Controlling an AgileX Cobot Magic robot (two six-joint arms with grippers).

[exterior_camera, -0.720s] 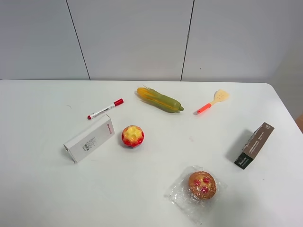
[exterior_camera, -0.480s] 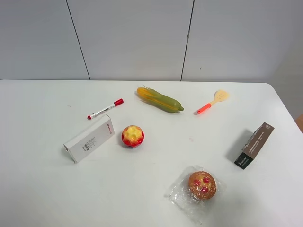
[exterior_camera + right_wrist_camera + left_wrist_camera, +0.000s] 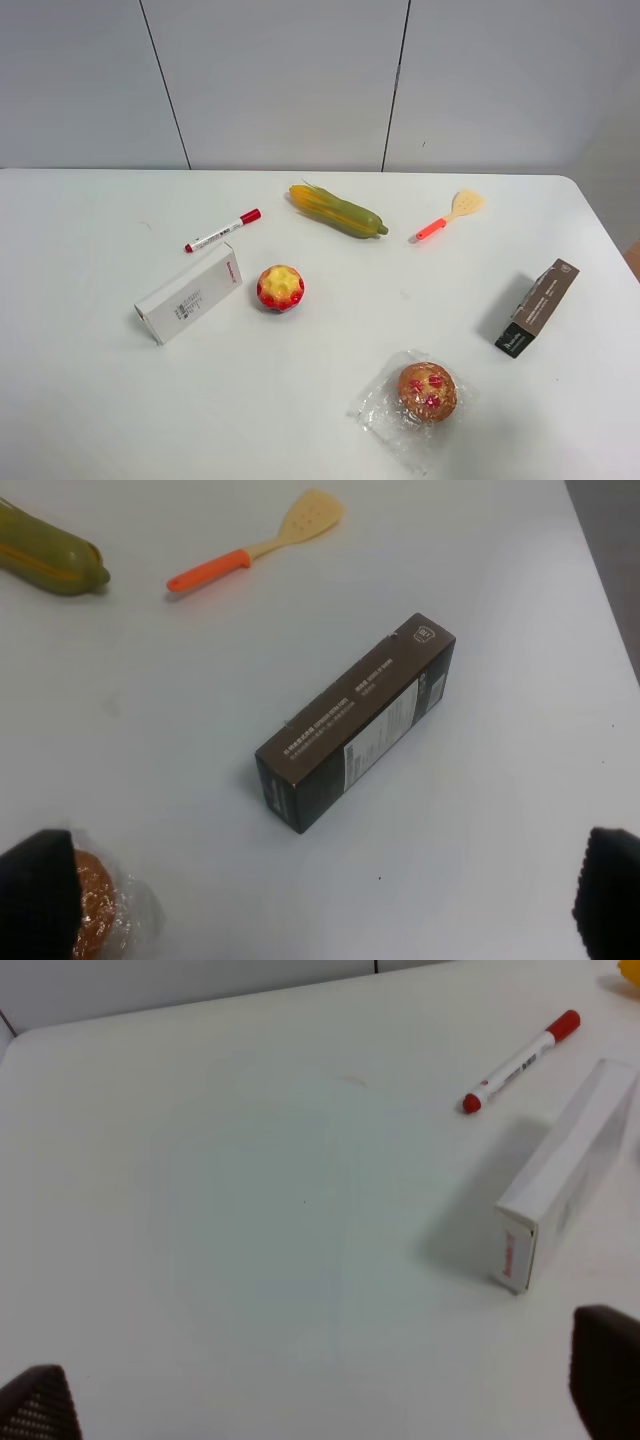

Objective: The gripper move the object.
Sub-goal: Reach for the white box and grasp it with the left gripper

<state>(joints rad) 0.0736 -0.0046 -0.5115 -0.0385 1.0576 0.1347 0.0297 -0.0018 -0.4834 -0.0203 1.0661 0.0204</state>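
The white carton box (image 3: 190,292) with red lettering at one end lies on the white table (image 3: 320,420), at the left, next to a red-and-yellow ball. It also shows in the left wrist view (image 3: 570,1180). My left gripper (image 3: 322,1400) is open and empty; only its dark fingertips (image 3: 605,1380) show, apart from the box. My right gripper (image 3: 322,895) is open and empty, with fingertips (image 3: 35,890) wide apart above the table near the dark brown box (image 3: 355,735). Neither arm shows in the exterior high view.
A red-capped marker (image 3: 221,231) lies behind the white box. A red-and-yellow ball (image 3: 280,288) sits to its right. A corn cob (image 3: 337,211), an orange-handled spatula (image 3: 448,216), the dark brown box (image 3: 537,307) and a wrapped muffin (image 3: 426,391) lie further right.
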